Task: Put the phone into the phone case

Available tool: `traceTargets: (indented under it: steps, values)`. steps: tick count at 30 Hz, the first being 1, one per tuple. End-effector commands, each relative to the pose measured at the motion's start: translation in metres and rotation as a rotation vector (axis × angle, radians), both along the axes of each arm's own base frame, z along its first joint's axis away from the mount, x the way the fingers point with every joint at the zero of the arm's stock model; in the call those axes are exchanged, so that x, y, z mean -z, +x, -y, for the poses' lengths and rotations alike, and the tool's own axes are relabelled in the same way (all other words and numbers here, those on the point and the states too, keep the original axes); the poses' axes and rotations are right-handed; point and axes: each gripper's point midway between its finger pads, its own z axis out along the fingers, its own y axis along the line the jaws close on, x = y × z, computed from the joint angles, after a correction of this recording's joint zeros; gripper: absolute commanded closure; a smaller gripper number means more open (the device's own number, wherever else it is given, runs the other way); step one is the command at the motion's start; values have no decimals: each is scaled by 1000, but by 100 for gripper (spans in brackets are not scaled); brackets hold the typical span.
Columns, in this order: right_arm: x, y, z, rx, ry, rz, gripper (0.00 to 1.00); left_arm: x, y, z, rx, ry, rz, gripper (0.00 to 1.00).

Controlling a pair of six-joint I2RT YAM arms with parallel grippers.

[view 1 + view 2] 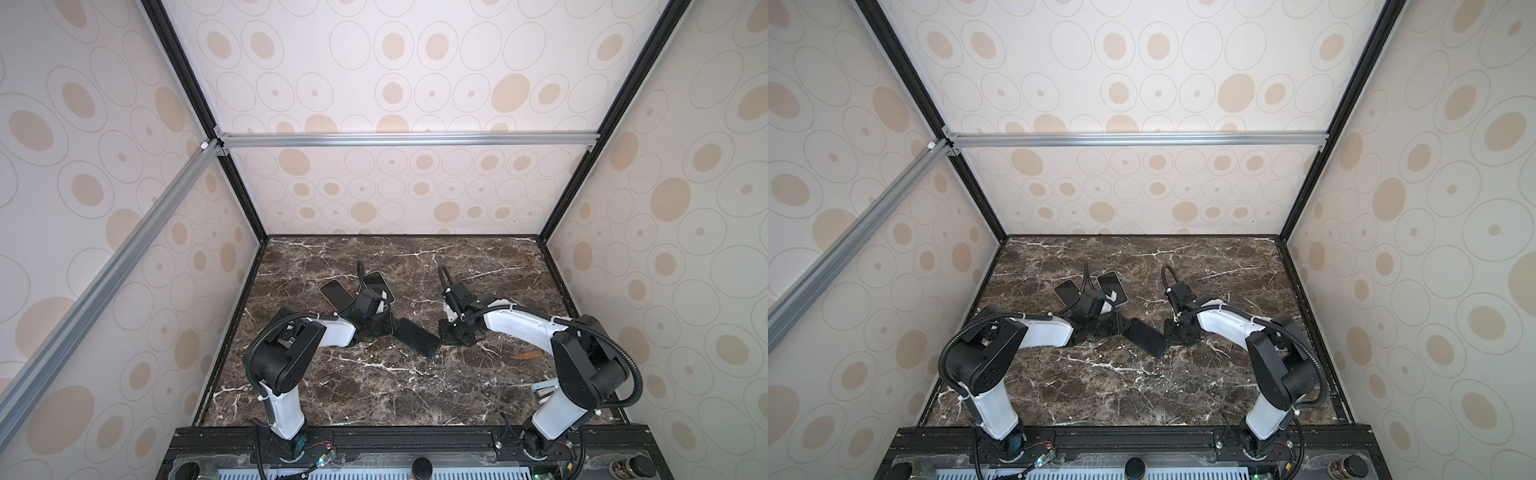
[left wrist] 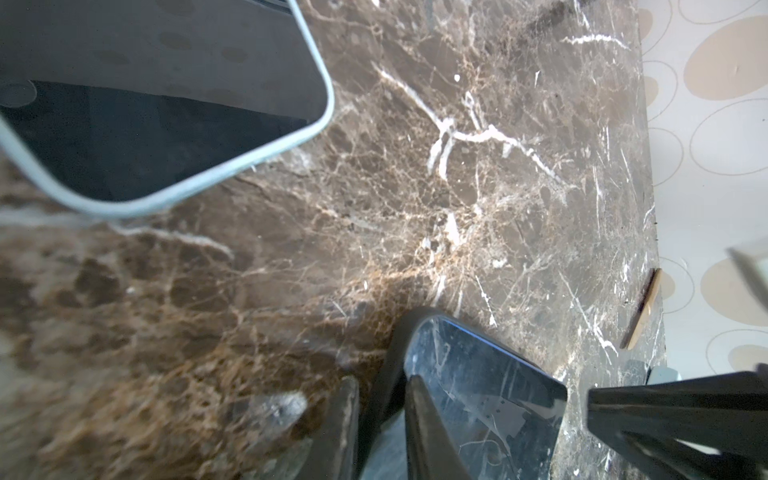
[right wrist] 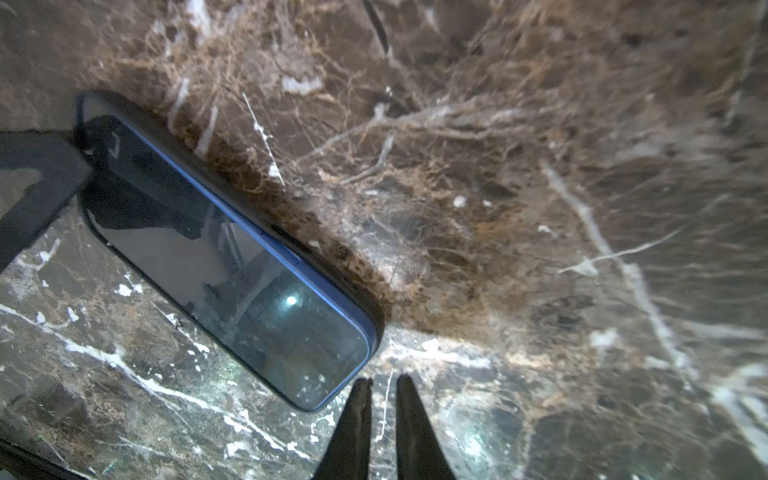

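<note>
**Phone lay in its case, pinched at one end by the left gripper**

On the brown, white-veined marble table (image 1: 374, 395), the blue-edged phone (image 3: 232, 266) lay flat with its dark glass screen up. It sat inside the black phone case (image 2: 392, 351), whose dark rim ran along its sides. At the corner under the left arm the rim stood out a little, and I could not tell whether the phone was fully seated there. In both top views this cased phone (image 1: 417, 336) (image 1: 1146, 337) lay slanted near the middle of the table, between the two arms.

The left gripper (image 2: 380, 380) was closed on one short end, with one finger outside the case rim and the other over the glass. The right gripper (image 3: 380, 386) was just beside the opposite end, apart from the phone. Its jaws were nearly pressed together, with only a thin slit between them and nothing in it.

Behind the left gripper (image 1: 376, 328) lay a pale-rimmed dark phone (image 1: 336, 293) and a second dark phone (image 1: 380, 281), partly hidden by the wrist. A thin tan stick (image 1: 528, 355) lay near the right arm.
</note>
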Motion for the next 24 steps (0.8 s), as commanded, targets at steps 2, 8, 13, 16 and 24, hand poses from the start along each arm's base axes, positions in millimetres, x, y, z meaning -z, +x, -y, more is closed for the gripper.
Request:
traceTargets:
  steps: [2, 8, 13, 16, 24]
  values:
    - [10, -2, -9, 21, 36, -27, 86, -2, -4, -1, 1, -5, -14, 78]
    - [12, 0, -5, 19, 17, -18, 88, -2, -4, -1, 0, 1, -10, 78]
    - [2, 2, -7, 16, 30, -2, 88, 0, -4, -1, 0, -1, -17, 78]
    - [-6, 3, -9, 15, 39, 9, 87, 1, -5, -1, 0, 0, -22, 78]
    - [-10, 4, -7, 9, 33, 22, 86, 2, -5, -1, -1, 2, -22, 78]
